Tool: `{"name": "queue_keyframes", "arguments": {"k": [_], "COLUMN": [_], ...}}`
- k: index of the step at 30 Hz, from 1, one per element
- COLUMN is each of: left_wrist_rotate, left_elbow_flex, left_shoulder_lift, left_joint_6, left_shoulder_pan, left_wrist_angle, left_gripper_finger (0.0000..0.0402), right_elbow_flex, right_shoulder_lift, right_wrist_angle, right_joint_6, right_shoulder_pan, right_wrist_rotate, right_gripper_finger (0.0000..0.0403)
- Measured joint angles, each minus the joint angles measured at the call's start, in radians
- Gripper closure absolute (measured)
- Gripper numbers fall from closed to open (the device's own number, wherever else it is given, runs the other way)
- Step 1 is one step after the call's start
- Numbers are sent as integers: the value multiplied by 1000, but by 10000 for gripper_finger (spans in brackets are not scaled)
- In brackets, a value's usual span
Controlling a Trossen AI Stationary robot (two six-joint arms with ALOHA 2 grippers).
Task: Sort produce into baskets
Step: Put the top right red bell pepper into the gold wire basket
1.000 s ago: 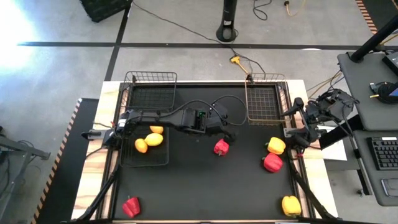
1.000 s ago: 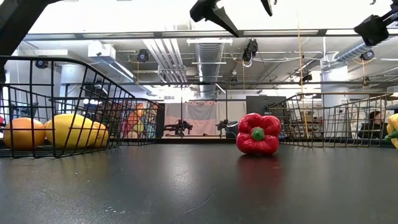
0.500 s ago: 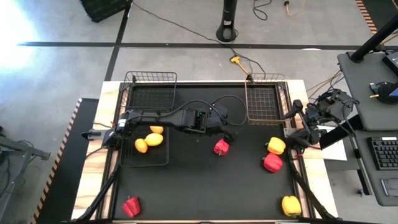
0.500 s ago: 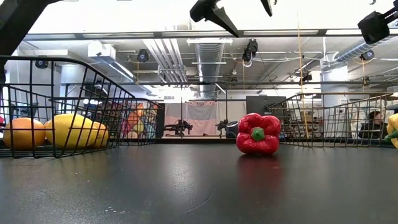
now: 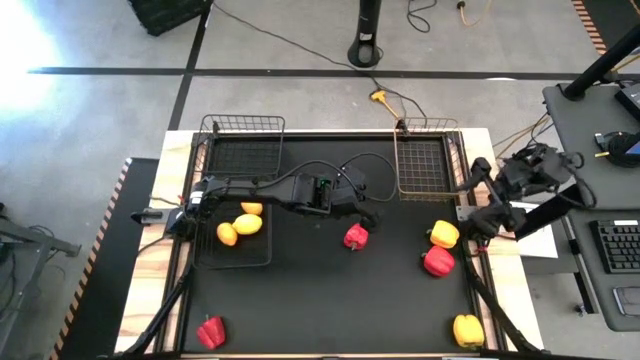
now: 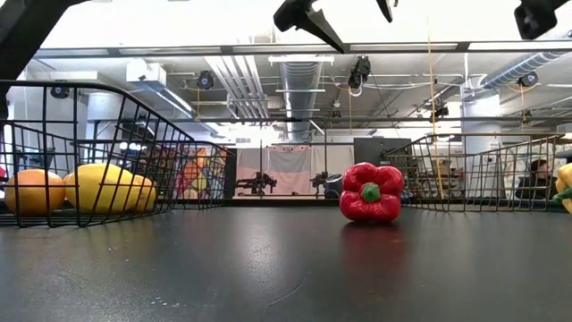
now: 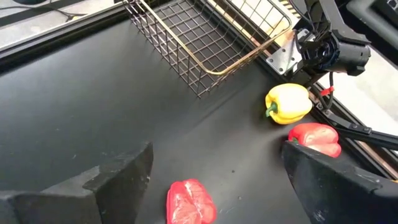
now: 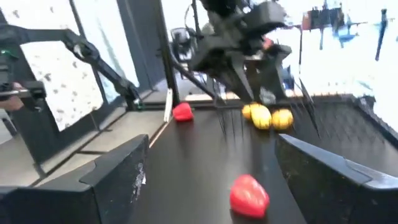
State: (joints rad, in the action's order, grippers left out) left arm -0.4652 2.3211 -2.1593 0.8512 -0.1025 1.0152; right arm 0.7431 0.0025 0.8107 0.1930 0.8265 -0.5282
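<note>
The left gripper (image 5: 370, 217) is unmoved, fingers spread wide above the red pepper (image 5: 355, 237), which sits on the mat below and between them. The right gripper (image 5: 477, 184), open too, has lifted and swung outward at the table's edge.

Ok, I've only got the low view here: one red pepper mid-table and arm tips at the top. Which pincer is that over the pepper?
Observer: That's the left pincer. It's open, hanging above the red pepper and slightly past it.
Operator: Where's the right one?
Observer: The right pincer is open at the table's right edge, beside a yellow pepper.
Operator: Any produce I can't see?
Observer: A second red pepper lies at the front left corner.
</note>
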Motion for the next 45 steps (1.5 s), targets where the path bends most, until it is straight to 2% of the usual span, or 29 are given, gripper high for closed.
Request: {"name": "queue_keyframes", "arguments": {"k": [5,10,17,22,27,33,38,41,45], "left_wrist_rotate": [0,0,0,0,0,0,-6,-48,-88], "left_elbow_flex": [0,0,0,0,0,0,0,-1,-1], "left_shoulder_lift": [0,0,0,0,0,0,0,0,0], "left_joint_6": [0,0,-5,-25,-54,-87,-105,-120,-136], "left_shoulder_pan": [0,0,-3,-3,-4,-9,-34,-62,-102], "left_wrist_angle": [-1,-3,-3,-4,-5,-5,-5,-5,-5], "left_gripper_finger": [62,62,62,62,62,62,62,62,62], "right_elbow_flex": [-127,-170,-263,-363,-423,-435,-383,-338,-274], "right_shoulder_lift": [0,6,6,6,29,201,402,524,661], "right_wrist_angle": [-119,-293,-387,-433,-434,-436,-426,-424,-287], "right_joint_6": [-37,-28,-15,92,197,269,271,263,278], "right_shoulder_pan": [0,0,0,0,0,8,26,26,26], "right_wrist_rotate": [51,143,135,141,222,261,269,267,278], "right_gripper_finger": [86,109,133,145,154,157,145,132,105]}}
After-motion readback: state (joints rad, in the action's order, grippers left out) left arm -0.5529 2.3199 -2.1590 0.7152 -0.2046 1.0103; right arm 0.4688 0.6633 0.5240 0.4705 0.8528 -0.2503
